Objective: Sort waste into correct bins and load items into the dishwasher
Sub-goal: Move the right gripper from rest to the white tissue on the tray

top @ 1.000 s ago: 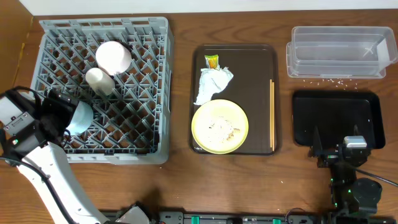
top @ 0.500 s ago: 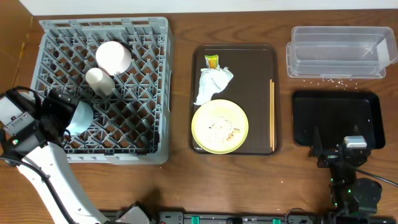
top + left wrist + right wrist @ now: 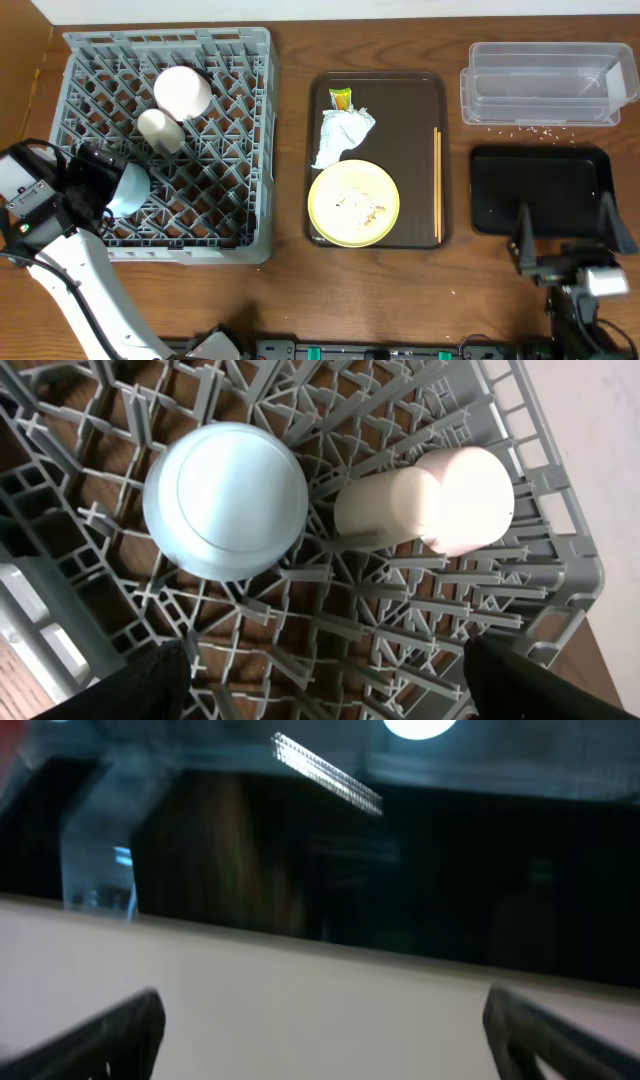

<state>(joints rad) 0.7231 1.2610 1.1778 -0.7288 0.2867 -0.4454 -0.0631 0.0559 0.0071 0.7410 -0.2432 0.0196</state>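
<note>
In the grey dishwasher rack (image 3: 235, 60) a light blue bowl (image 3: 128, 188) (image 3: 225, 500) lies upside down. A white cup (image 3: 160, 130) (image 3: 385, 510) and a white bowl (image 3: 182, 90) (image 3: 470, 495) lie beside it. My left gripper (image 3: 335, 690) hangs open just short of the blue bowl, holding nothing. The brown tray (image 3: 420, 95) carries a wrapper (image 3: 342, 99), a napkin (image 3: 343, 135), a yellow plate (image 3: 353, 203) with crumbs, and chopsticks (image 3: 437, 185). My right gripper (image 3: 568, 225) (image 3: 335, 1045) stands open and empty over the front edge of the black tray (image 3: 545, 180). The right wrist view is blurred.
The clear tub (image 3: 545, 85) sits at the back right, with rice-like crumbs (image 3: 520, 127) scattered on the table in front of it. My left arm (image 3: 55, 215) lies along the rack's left side. The rack's walls rise around the bowls.
My right arm has risen and shifted slightly right, and its spread fingers now show over the black tray's front edge. The left arm and the dishes have not moved.
</note>
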